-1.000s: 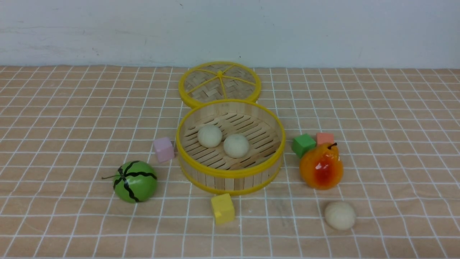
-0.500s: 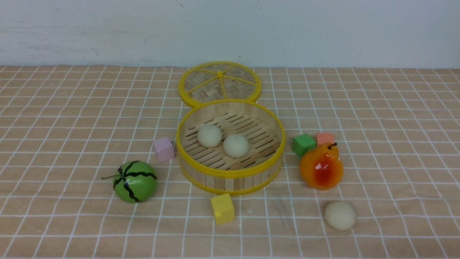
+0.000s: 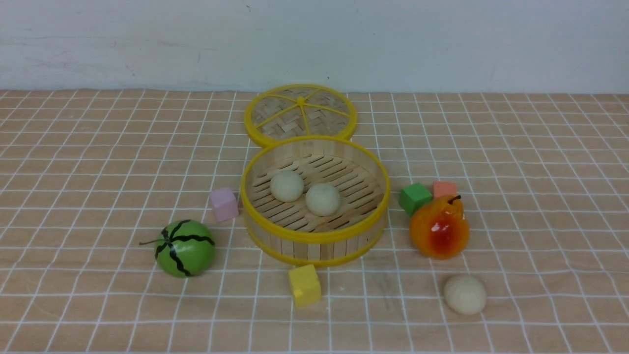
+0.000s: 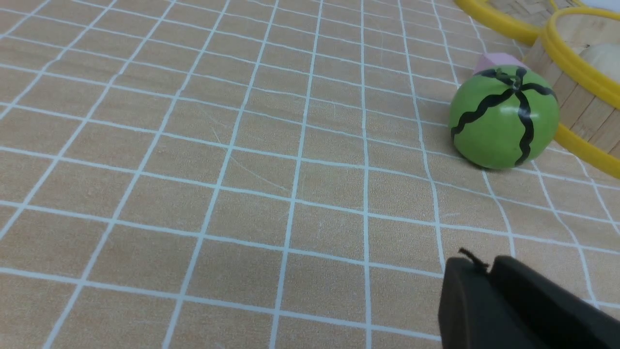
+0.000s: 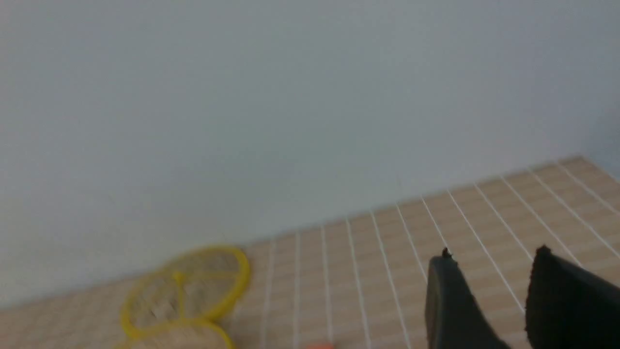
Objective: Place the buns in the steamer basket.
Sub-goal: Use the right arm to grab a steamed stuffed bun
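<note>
Two buns inside bamboo steamer basket; third bun on tablecloth, near pear. Right gripper parted, seemingly empty, view blurred; left gripper nearly closed, exact state unclear.

left tool: dark grey, tapered, black tip | right tool: two dark fingers, narrow black tips

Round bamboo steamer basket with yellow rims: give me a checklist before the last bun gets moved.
- Round bamboo steamer basket with yellow rims uncovered: ok
- Room inside beside the two cream-white matte buns: ok
- Third cream-white bun in the basket: not ok, on the table
- Right gripper open: ok
- Third bun clear of the glossy orange-red pear: ok
- Third bun's firmness: cannot tell
</note>
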You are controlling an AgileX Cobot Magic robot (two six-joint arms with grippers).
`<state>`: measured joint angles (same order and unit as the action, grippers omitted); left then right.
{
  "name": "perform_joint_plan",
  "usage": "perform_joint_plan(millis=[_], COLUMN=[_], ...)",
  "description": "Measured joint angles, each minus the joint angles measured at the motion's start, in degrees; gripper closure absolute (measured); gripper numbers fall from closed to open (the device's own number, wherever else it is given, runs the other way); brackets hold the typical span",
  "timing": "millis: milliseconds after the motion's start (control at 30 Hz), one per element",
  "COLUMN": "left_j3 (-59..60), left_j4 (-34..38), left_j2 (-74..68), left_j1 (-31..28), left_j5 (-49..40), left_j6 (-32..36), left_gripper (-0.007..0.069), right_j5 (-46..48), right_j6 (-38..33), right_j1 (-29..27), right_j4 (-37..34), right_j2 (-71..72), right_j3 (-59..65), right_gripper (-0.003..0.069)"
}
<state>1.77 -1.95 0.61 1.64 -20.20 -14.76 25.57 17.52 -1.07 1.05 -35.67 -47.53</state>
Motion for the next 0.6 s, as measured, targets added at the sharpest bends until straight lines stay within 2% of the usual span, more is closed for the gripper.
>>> perform_joint_plan(millis=[200, 367, 433, 600], left_j3=[0.0, 0.0, 0.0, 0.0], left_j4=[0.0, 0.0, 0.0, 0.0], left_j2=[0.0, 0.0, 0.0, 0.0], left_j1=[0.0, 0.0, 0.0, 0.0], left_j5=[0.0, 0.0, 0.0, 0.0], left_j6=[0.0, -0.1, -0.1, -0.1], left_gripper=[0.0564, 0.0556, 0.0553, 0.0552], right_j5=[1.8, 3.2, 6.4, 12.6], right_j6=[-5.0, -9.3, -12.7, -15.2], right_j1=[1.1, 6.6, 10.1, 15.4], right_j4=[0.6, -1.1, -1.9, -4.5], right_j2=[-14.0, -22.2, -26.8, -36.1], right_j3=[-1.6, -1.8, -3.0, -7.0], right_gripper=[0.0419, 0.0419, 0.0419, 0.0419])
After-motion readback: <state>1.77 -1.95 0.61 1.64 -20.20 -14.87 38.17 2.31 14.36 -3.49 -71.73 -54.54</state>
